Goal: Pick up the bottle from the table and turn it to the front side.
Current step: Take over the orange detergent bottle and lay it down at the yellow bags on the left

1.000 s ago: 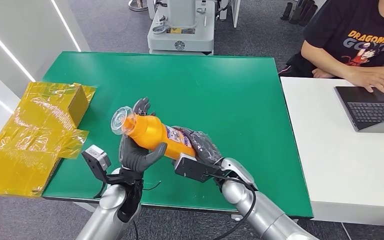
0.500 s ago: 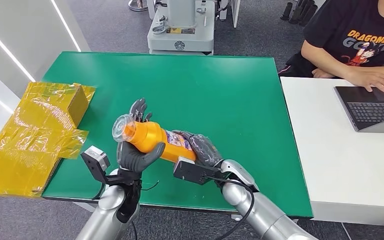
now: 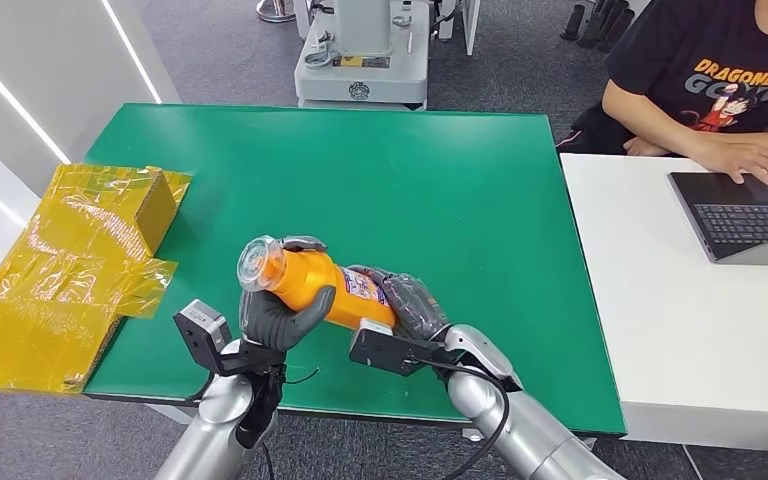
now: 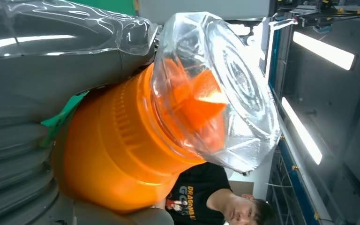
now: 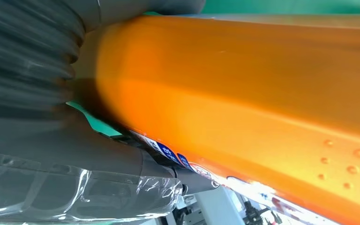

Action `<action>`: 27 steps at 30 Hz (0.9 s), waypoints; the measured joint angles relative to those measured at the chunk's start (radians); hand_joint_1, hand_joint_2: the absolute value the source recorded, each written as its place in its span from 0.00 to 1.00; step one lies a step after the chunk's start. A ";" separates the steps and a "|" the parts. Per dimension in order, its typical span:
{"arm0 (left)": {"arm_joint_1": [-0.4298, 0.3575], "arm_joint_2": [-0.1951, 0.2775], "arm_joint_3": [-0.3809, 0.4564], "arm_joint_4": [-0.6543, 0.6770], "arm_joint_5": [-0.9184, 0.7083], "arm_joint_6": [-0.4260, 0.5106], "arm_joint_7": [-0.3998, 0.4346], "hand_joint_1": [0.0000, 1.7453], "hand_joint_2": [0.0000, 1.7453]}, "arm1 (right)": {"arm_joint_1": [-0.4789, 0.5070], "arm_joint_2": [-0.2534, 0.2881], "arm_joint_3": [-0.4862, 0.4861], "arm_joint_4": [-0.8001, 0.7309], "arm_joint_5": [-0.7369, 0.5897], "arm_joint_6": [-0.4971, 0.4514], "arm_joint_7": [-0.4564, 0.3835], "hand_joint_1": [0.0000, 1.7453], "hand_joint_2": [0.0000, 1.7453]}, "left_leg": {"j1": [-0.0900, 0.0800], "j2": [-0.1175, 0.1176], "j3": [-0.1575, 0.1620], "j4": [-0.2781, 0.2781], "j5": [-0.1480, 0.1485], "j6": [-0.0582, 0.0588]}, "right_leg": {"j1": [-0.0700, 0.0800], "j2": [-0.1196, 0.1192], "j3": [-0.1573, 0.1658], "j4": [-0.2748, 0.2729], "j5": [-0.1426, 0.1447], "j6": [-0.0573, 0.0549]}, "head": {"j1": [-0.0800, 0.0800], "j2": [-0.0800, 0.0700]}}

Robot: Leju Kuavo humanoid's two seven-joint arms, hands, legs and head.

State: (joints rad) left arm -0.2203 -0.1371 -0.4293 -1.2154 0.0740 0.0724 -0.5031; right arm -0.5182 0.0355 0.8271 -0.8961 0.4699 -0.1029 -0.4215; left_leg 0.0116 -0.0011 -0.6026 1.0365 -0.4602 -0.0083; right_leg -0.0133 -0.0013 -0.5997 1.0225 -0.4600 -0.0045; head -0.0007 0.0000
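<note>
An orange bottle with a clear cap and a printed label lies tilted above the green table, held between both hands. My left hand wraps its neck end, fingers curled over the top and thumb underneath. My right hand grips the bottom end, partly hidden behind the bottle. In the left wrist view the orange bottle and its clear cap sit right against my left hand. The right wrist view has the orange bottle pressed against my right hand.
Crumpled yellow plastic wrap over a cardboard box lies at the table's left edge. A person sits at a white table on the right, typing on a laptop. A grey machine stands beyond the green table.
My left hand's fingers, spread behind the bottle before, have closed over its neck. The bottle has shifted slightly right and down, cap end still raised.
</note>
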 joint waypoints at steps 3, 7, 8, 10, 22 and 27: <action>0.000 0.000 0.000 0.000 -0.004 -0.002 0.002 1.00 1.00 | 0.000 0.000 -0.002 0.000 0.004 0.003 -0.002 1.00 1.00 | 0.000 0.000 0.000 0.000 0.000 0.000 | 0.000 0.000 0.000 0.000 0.000 0.000 | 0.000 0.000; 0.000 -0.001 0.001 0.000 -0.008 -0.006 0.006 1.00 1.00 | 0.001 0.000 -0.005 0.001 0.013 0.003 -0.003 1.00 1.00 | 0.000 0.000 0.000 0.000 0.000 0.000 | 0.000 0.000 0.000 0.000 0.000 0.000 | 0.000 0.000; 0.000 -0.001 0.002 0.000 -0.009 -0.007 0.007 1.00 1.00 | 0.001 0.000 -0.005 0.001 0.014 0.002 -0.004 1.00 1.00 | 0.000 0.000 0.000 0.000 0.000 0.000 | 0.000 0.000 0.000 0.000 0.000 0.000 | 0.000 0.000; 0.001 -0.002 0.002 0.000 -0.010 -0.009 0.007 1.00 1.00 | 0.001 0.000 -0.005 0.002 0.017 -0.001 -0.005 1.00 1.00 | 0.000 0.000 0.000 0.000 0.000 0.000 | 0.000 0.000 0.000 0.000 0.000 0.000 | 0.000 0.000; 0.002 -0.002 0.005 0.000 -0.013 -0.013 0.010 1.00 1.00 | 0.003 0.000 -0.007 -0.004 0.039 -0.023 0.001 0.80 1.00 | 0.000 0.000 0.000 0.000 0.000 0.000 | 0.000 0.000 0.000 0.000 0.000 0.000 | 0.000 0.000; 0.002 -0.004 0.005 0.000 -0.015 -0.012 0.011 1.00 1.00 | 0.012 0.000 -0.014 -0.022 0.048 -0.034 0.009 0.00 1.00 | 0.000 0.000 0.000 0.000 0.000 0.000 | 0.000 0.000 0.000 0.000 0.000 0.000 | 0.000 0.000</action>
State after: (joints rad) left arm -0.2186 -0.1409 -0.4246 -1.2154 0.0586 0.0604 -0.4921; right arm -0.5061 0.0355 0.8132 -0.9180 0.5182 -0.1372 -0.4128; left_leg 0.0116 -0.0012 -0.6028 1.0365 -0.4603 -0.0083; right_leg -0.0133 -0.0014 -0.5996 1.0225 -0.4600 -0.0044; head -0.0006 0.0000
